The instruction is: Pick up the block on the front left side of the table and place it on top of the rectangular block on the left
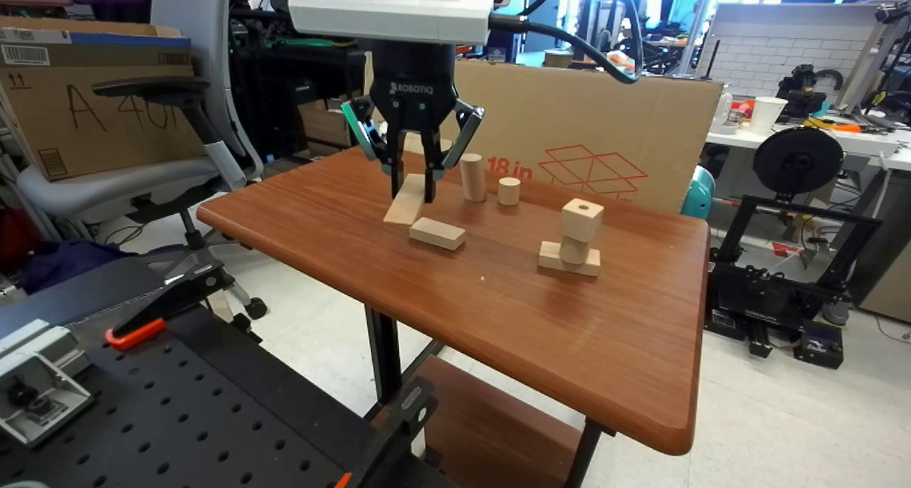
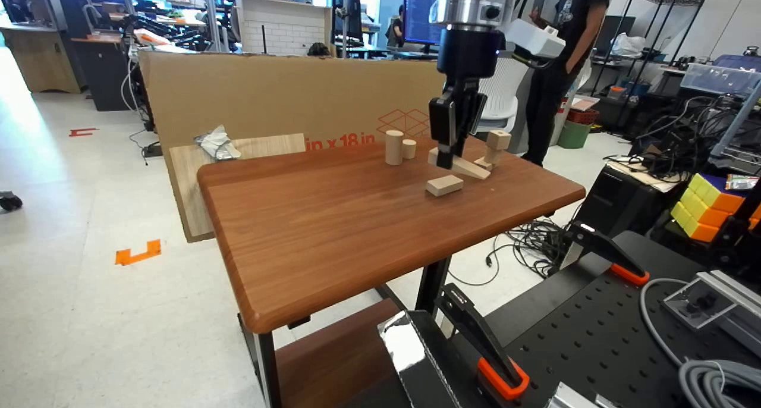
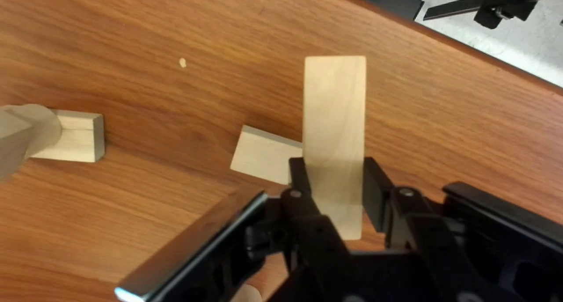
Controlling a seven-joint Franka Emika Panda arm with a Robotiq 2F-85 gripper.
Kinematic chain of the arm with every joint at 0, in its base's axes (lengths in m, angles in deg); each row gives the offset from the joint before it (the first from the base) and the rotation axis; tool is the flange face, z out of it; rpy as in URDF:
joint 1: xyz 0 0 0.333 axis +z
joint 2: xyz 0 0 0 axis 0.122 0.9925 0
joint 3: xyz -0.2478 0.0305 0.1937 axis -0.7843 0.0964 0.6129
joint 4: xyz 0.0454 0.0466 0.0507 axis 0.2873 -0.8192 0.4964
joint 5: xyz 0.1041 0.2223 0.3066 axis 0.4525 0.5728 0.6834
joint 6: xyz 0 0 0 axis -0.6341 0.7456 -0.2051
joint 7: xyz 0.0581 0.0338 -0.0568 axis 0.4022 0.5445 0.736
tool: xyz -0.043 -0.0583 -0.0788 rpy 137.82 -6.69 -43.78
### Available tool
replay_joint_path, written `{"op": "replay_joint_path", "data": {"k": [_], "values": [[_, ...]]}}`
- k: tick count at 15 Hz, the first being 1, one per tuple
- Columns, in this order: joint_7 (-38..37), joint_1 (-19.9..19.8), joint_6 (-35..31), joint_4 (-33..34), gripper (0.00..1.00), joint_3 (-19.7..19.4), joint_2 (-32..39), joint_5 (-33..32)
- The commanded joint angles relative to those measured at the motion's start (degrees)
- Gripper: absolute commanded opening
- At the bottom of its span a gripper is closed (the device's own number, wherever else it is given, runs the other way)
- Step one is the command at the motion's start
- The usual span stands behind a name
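- Plank (image 1: 404, 208): appeared clear of the worktop (image 1: 512, 317), well in from its left edge in an exterior view.
- Hand (image 1: 413, 191): pinched the plank toward one end (wrist view), so centring the plank, not the hand, seemed the sounder aim.
- Rectangular block (image 1: 437, 234): lay flat, well in from the near edge, askew to the plank. Judged best: turn to match, lower level, release only once seated.
- Block stack (image 1: 575, 246): stood nearer the right edge; best avoided.
- Containers, again left to right: cardboard box (image 1: 85, 118) beyond the left edge, white cup (image 1: 767, 115) beyond the far right corner; contents of both hidden.
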State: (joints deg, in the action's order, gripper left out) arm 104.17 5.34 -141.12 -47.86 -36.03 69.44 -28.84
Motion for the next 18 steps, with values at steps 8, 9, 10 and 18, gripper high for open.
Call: {"op": "replay_joint_path", "data": {"k": [8, 9, 10, 18], "values": [[-1.4, -0.4, -1.0, 0.4, 0.08, -2.6, 1.8, -5.2], [-1.5, -0.3, -1.0, 0.4, 0.08, -2.7, 2.1, -5.3], [-1.5, -0.2, -1.0, 0.5, 0.08, -2.7, 2.2, -5.3], [-2.9, 0.1, -1.5, 2.2, 0.08, -3.2, 4.2, -7.1]]}}
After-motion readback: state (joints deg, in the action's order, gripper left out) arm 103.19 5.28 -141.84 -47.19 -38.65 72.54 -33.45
